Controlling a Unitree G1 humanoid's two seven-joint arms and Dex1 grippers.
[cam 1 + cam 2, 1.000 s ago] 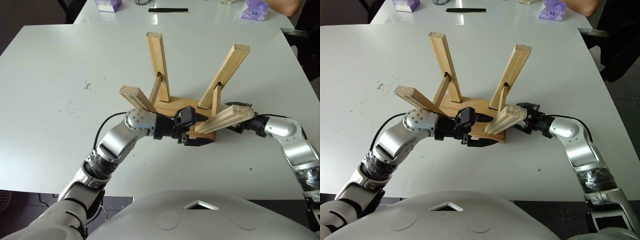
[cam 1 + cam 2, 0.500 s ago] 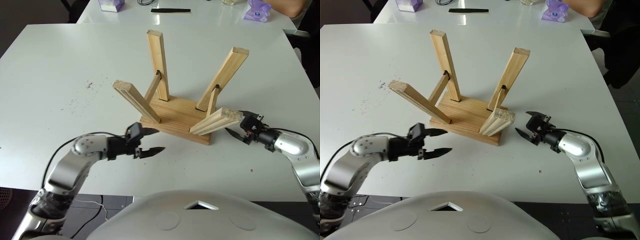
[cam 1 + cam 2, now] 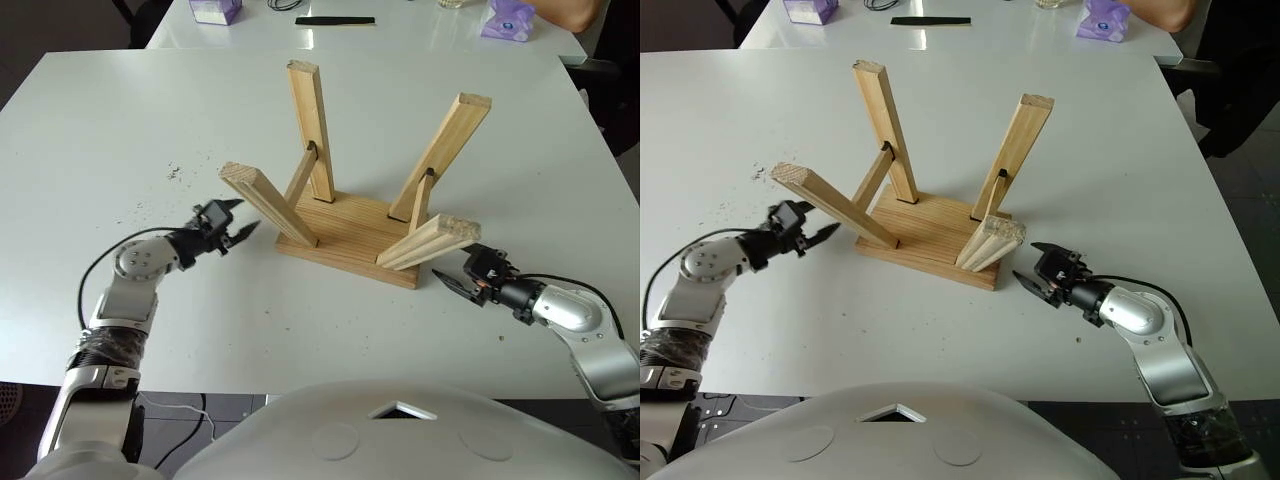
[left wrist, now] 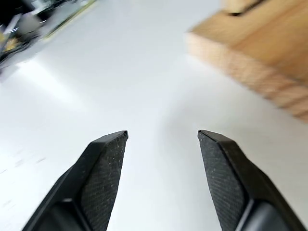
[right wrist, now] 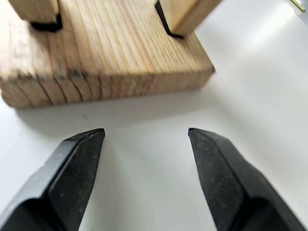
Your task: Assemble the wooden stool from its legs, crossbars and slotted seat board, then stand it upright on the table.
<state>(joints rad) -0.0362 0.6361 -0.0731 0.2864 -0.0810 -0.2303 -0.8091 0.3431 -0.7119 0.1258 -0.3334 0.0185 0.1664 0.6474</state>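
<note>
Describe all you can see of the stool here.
The stool is pale, grainy wood and lies upside down: its seat board flat on the white table, four square legs splaying upward, two thin crossbars bracing the far legs. The left gripper and right gripper sit beside it, jaws open, touching nothing.

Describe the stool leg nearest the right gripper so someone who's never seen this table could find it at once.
On the big white table stands an upturned pale wooden stool, legs up. The leg rises from its near corner on the robot's right, just beyond the open black right gripper. Unlike its neighbours, it slants lowest.
</note>
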